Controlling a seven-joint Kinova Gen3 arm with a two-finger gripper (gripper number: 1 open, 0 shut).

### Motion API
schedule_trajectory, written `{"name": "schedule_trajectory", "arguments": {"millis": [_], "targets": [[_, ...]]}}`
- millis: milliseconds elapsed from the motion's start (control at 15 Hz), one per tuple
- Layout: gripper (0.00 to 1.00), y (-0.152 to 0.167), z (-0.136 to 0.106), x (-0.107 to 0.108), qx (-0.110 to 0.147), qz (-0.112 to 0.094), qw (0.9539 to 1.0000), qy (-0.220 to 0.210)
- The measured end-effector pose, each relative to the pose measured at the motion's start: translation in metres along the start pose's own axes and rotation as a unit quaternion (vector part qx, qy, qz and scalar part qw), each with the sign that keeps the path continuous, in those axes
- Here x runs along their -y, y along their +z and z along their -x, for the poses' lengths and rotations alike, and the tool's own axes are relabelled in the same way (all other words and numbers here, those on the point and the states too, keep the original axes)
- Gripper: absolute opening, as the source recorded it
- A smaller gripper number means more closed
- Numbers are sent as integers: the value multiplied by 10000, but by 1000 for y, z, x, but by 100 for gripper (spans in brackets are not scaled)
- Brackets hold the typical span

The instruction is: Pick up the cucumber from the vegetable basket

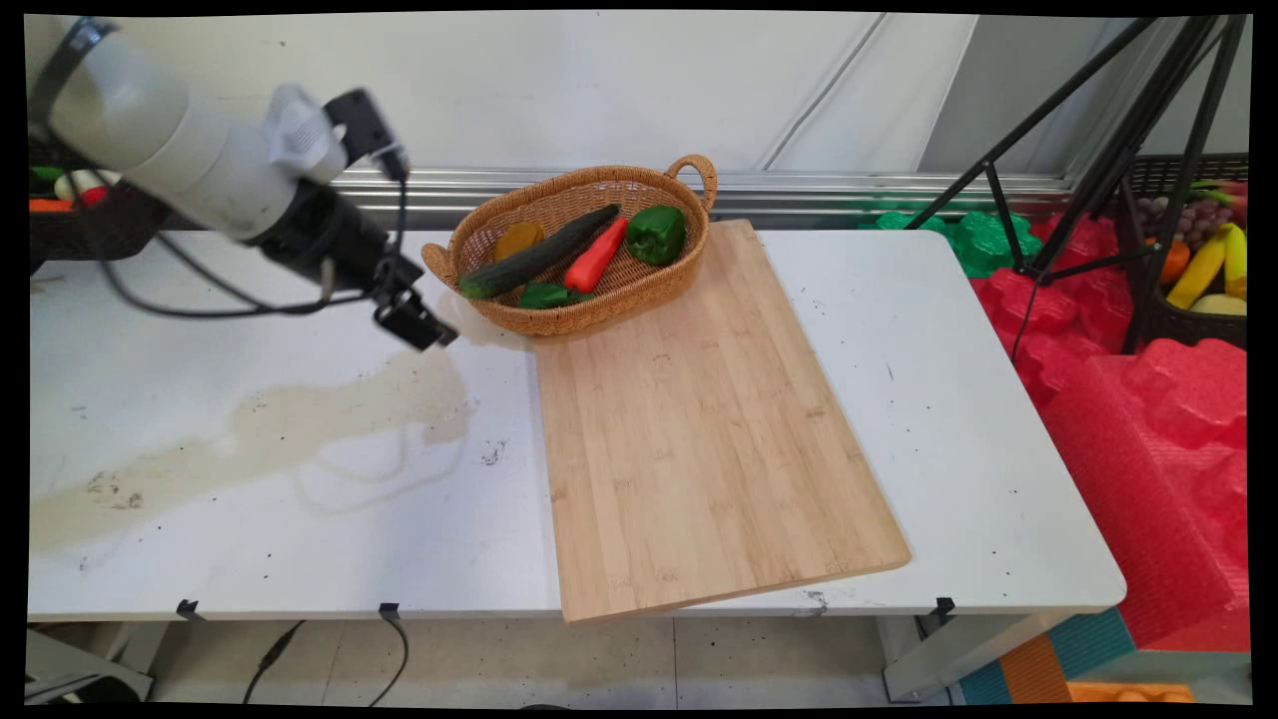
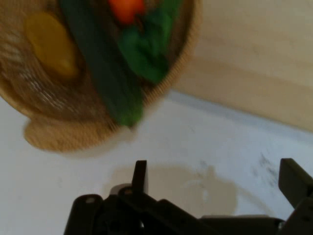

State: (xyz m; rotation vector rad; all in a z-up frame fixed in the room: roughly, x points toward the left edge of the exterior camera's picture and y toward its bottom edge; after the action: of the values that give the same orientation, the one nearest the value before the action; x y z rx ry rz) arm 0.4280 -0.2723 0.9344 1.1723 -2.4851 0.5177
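Released gripper hovers left of one wicker basket holding one cucumber, one red pepper, two green peppers.

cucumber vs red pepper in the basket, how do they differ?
The cucumber is dark green; the red pepper is red. The cucumber is clearly longer, running from the basket's left rim towards its middle back; the red pepper is shorter and lies to its right, beside the green pepper. The cucumber's near end lies closer to the gripper than the red pepper does. Both are long, lie slanted the same way, and sit untouched inside the basket.
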Motion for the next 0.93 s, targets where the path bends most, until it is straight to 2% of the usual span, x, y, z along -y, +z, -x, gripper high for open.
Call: {"name": "schedule_trajectory", "arguments": {"millis": [267, 533, 733, 933], "targets": [[100, 14, -32, 13, -113, -176, 9996, -187], [100, 42, -69, 34, -156, -401, 9980, -456], [100, 66, -88, 49, -102, -529, 9963, -663], [100, 87, -98, 58, 12, -556, 9951, -817]]}}
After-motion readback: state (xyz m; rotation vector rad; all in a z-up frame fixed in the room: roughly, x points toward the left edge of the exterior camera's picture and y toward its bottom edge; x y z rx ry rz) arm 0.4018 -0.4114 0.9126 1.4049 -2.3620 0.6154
